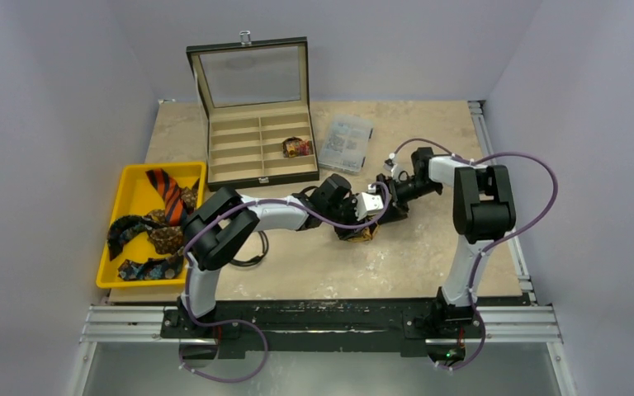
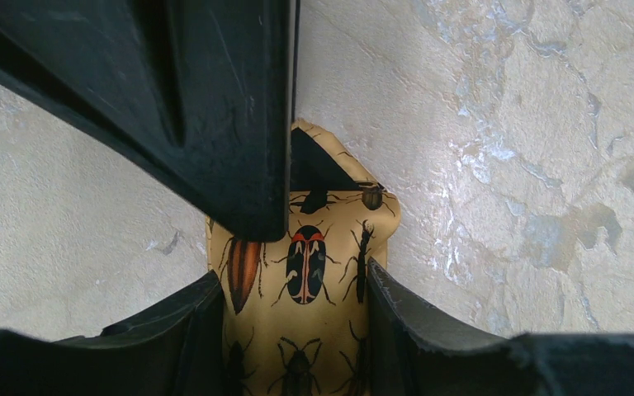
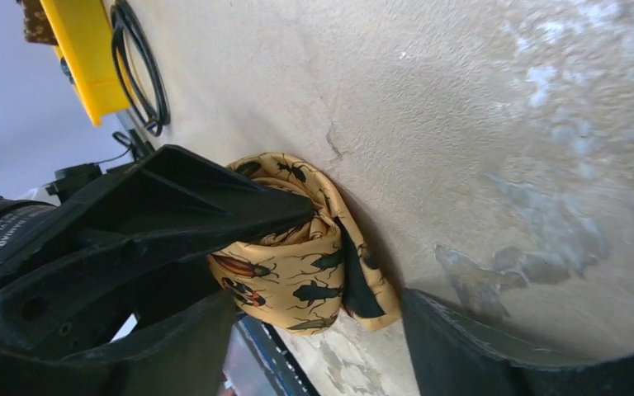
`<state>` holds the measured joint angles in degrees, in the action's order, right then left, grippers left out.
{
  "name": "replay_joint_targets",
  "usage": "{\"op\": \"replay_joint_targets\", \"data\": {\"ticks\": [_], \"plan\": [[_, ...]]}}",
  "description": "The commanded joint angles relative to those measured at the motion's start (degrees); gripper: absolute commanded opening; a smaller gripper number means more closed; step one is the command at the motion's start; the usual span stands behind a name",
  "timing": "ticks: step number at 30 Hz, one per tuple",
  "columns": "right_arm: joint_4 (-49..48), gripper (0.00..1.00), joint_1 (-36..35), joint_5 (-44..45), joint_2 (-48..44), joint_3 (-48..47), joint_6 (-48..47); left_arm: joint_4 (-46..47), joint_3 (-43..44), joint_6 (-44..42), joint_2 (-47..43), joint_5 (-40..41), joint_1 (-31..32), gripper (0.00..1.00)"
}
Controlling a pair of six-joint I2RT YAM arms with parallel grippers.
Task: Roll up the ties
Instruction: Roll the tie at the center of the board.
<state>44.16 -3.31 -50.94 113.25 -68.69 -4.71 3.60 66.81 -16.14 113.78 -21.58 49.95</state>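
Tan-gold tie (image 1: 357, 234) being held rolled at mid-table.
Overhead, the left gripper (image 1: 365, 223) is clasping the tie, likely so its coil cannot spring loose. Left wrist: its fingers (image 2: 190, 330) are pressing both flanks of the tie. Right wrist: the right gripper (image 3: 314, 312) is standing spread, clear of it; mottled beige table (image 3: 462, 124) lying beneath, grey walls (image 3: 16, 107) enclosing.

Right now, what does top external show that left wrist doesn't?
Only top external: the yellow tray of loose ties, the open display case with one rolled tie in a compartment, and the clear plastic box. Only left wrist: the beetle print on the tan-gold tie, and the left gripper closed on its sides. Both: that tie on the marbled table.
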Motion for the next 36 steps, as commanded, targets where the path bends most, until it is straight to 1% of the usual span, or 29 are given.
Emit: {"op": "replay_joint_targets", "data": {"ticks": [1,3,4,5,6,7,8,10,12,15,17,22,24,25,26,29,32,34,35,36], "plan": [[-2.58,0.68,-1.31,-5.44,1.96,1.71,-1.78,-10.74,-2.01,-1.34,4.91,4.16,-0.03,0.0],[-0.84,0.54,-1.35,-8.61,1.89,1.64,-3.6,-10.72,-1.95,-1.52,5.0,4.02,-0.02,0.0],[-0.11,0.49,-1.34,-9.67,1.89,1.74,-4.51,-10.81,-1.88,-1.58,5.08,4.01,-0.03,0.0],[0.52,0.49,-1.29,-10.69,1.89,1.87,-5.05,-10.8,-1.81,-1.55,5.1,3.93,-0.03,0.0],[1.1,0.53,-1.34,-11.54,1.92,1.83,-5.57,-10.89,-1.73,-1.59,5.16,3.86,-0.03,0.0],[1.41,0.62,-1.3,-12.38,1.96,1.8,-5.98,-10.89,-1.69,-1.63,5.17,3.83,-0.03,0.0],[1.34,0.69,-1.28,-12.87,1.85,1.81,-5.97,-10.89,-1.6,-1.64,5.22,3.84,-0.03,0.0],[0.49,0.75,-1.36,-13.85,1.55,1.98,-5.08,-11.02,-1.59,-1.79,5.26,3.75,-0.02,0.0],[-0.18,0.77,-1.58,-14.57,1.52,2.06,-4.38,-11.0,-1.5,-1.84,5.33,3.78,-0.03,0.0],[-0.5,0.75,-2.73,-14.11,1.92,1.56,-4.01,-10.89,-1.38,-1.67,5.53,3.67,-0.03,0.0],[-1.02,0.68,-3.49,-13.99,2.12,1.4,-3.44,-10.89,-1.16,-1.61,5.76,3.65,-0.03,0.0],[-2.56,0.38,-3.98,-12.14,1.51,1.37,-2.3,-10.89,-0.98,-1.53,5.85,3.42,-0.03,0.01],[-2.67,0.2,-3.91,-10.2,1.15,1.63,-2.4,-10.64,-1.05,-1.73,5.68,3.29,-0.03,0.05],[-2.75,0.09,-3.94,-9.38,1.08,1.81,-2.53,-10.39,-1.2,-1.7,5.53,2.97,-0.03,0.1],[-2.76,0.0,-3.98,-8.7,1.02,1.97,-2.66,-9.95,-1.34,-1.62,5.14,2.68,-0.08,0.19],[-3.49,0.0,-3.98,-6.69,0.56,2.55,-2.52,-6.38,-3.13,-0.23,2.76,1.73,-0.71,0.37],[-4.52,0.0,-3.92,-6.11,-0.28,3.17,-2.18,1.0,-6.05,1.87,-2.08,-2.27,-2.36,0.59],[-4.65,0.0,-3.96,-5.82,-0.6,3.47,-2.33,4.14,-7.22,1.96,-5.32,-5.21,-3.4,0.65],[-4.62,0.0,-3.86,-5.5,-0.84,3.54,-2.56,7.03,-8.08,2.18,-7.1,-6.18,-3.88,0.74],[-4.72,0.0,-3.87,-5.18,-1.46,3.95,-2.7,9.37,-8.66,2.36,-8.75,-7.14,-4.23,0.89]]}}
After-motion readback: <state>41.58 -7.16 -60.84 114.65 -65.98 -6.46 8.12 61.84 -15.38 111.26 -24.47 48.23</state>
